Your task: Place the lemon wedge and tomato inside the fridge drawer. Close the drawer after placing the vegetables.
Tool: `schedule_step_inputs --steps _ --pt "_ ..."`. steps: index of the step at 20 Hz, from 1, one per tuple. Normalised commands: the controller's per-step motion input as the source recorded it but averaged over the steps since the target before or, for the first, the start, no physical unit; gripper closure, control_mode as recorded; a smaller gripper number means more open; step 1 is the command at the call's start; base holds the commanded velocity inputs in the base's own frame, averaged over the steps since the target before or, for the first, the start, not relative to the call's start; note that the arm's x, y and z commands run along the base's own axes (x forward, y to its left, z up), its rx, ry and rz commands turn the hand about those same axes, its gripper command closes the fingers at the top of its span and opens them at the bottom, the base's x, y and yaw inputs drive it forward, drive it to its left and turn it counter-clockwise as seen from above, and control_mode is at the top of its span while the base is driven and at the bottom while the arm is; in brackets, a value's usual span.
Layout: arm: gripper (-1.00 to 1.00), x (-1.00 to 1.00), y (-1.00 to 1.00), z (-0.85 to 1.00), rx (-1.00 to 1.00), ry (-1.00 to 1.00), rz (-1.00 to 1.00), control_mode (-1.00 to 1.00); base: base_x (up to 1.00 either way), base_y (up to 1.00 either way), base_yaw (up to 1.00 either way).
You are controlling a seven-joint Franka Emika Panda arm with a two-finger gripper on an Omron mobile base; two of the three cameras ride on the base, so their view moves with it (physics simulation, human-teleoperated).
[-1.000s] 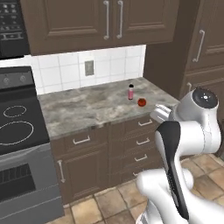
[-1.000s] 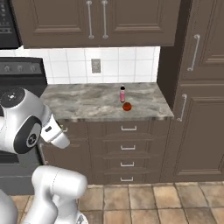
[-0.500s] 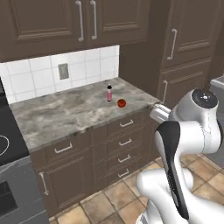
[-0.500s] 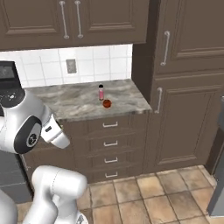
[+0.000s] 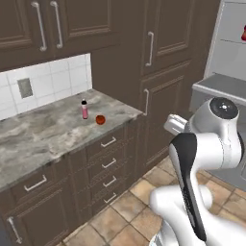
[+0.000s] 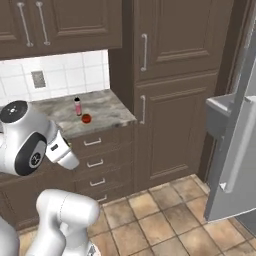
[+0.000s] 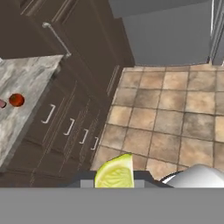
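Note:
The lemon wedge (image 7: 115,172), yellow-green, sits pinched between my gripper's (image 7: 116,182) dark fingers at the bottom of the hand view; the gripper is shut on it. My arm holds the hand folded close to its body, above the tiled floor and well away from the counter. The tomato (image 5: 100,119) (image 6: 86,118) (image 7: 16,99) rests on the marble counter (image 5: 43,134) near its right end, beside a slim pink bottle (image 5: 85,109) (image 6: 77,106). The pale grey fridge drawer (image 5: 218,89) (image 6: 220,112) juts out of the open fridge at the right.
Tall dark cabinets (image 6: 165,100) stand between the counter and the fridge. The open grey fridge door (image 6: 240,150) hangs at the far right over the tiled floor (image 6: 165,215). A red bottle (image 5: 243,32) stands on a fridge shelf. Drawer fronts (image 5: 108,163) line the counter's face.
The whole picture has slid left as the base turned right, bringing the fridge and its door into view. The gripper stays shut on the lemon wedge; the tomato stays on the counter.

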Motion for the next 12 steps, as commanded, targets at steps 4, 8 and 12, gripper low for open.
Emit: schedule_step_inputs --steps 4,8,12 --pt "1.00 0.00 0.00 0.00 0.00 0.00 0.00 1.00 0.80 -0.36 -0.38" --pt "1.00 0.00 0.00 0.00 0.00 0.00 0.00 1.00 1.00 -0.32 -0.35" --pt "1.00 0.00 0.00 0.00 0.00 0.00 0.00 1.00 0.74 -0.08 -0.34"
